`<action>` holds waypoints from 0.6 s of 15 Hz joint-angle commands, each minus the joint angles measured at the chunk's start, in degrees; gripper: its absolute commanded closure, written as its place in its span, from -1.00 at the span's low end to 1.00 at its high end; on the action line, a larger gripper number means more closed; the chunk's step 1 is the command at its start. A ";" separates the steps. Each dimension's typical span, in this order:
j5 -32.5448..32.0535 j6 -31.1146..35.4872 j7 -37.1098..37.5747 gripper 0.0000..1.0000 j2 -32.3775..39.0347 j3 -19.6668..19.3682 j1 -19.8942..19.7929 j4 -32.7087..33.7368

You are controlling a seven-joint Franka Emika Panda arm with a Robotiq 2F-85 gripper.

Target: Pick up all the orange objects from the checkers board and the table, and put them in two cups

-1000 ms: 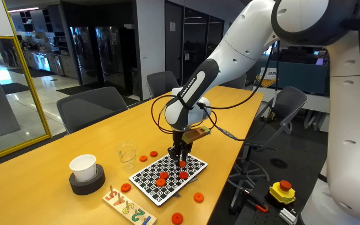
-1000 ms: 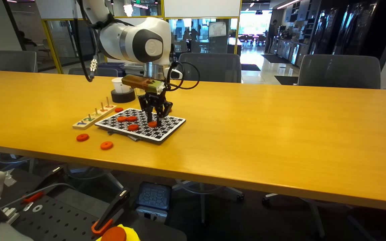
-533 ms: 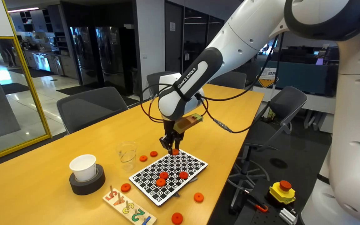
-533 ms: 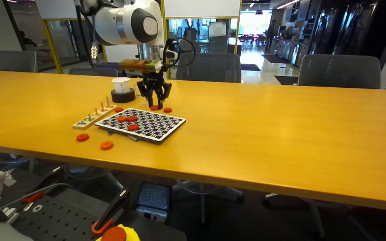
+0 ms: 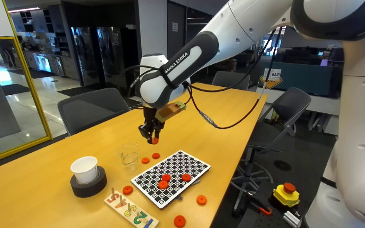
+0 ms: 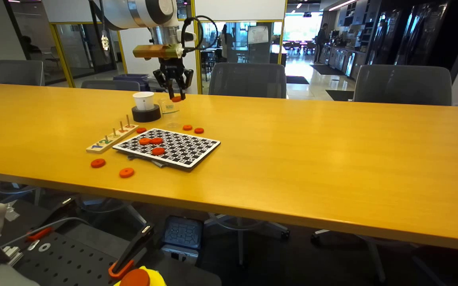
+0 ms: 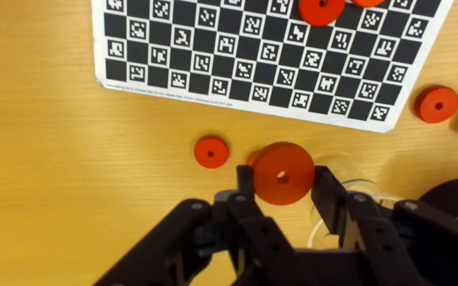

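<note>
White and black, the arm (image 5: 233, 34) slants in an exterior view from the upper right of the frame down to a bent wrist just left of centre, and the gripper (image 7: 284, 176) hangs from it, pointing straight down. Its two dark fingers (image 7: 246, 178) are clamped on the rim of an orange disc (image 7: 270, 190), one to each side, in the air above the table (image 5: 106, 136). In the wrist view the disc sits right of centre, its flat face and central hole turned to the camera; in an exterior view the disc (image 6: 177, 99) shows as a thin oval in the upper half, left of the middle.

The checkers board (image 5: 173, 163), flat and rectangular with a pale rim, has its long axis running from lower left to upper right in an exterior view. Three orange pieces (image 5: 186, 177) lie on its black and white checks; five more lie flat on the smooth yellow-tan wood. The clear tumbler (image 5: 128, 163) stands upright left of the board, and at the far left a white cup (image 5: 86, 177) sits upright in a dark grey ring (image 5: 87, 192). A pale wooden strip (image 5: 127, 202) with pegs and painted numerals slants down to the right along the bottom.
</note>
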 commanded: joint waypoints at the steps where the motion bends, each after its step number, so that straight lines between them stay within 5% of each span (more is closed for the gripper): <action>1: 0.33 -0.87 -1.08 0.56 3.92 0.83 0.69 6.40; 9: 1.02 -3.09 -4.09 0.56 11.95 2.43 1.64 17.37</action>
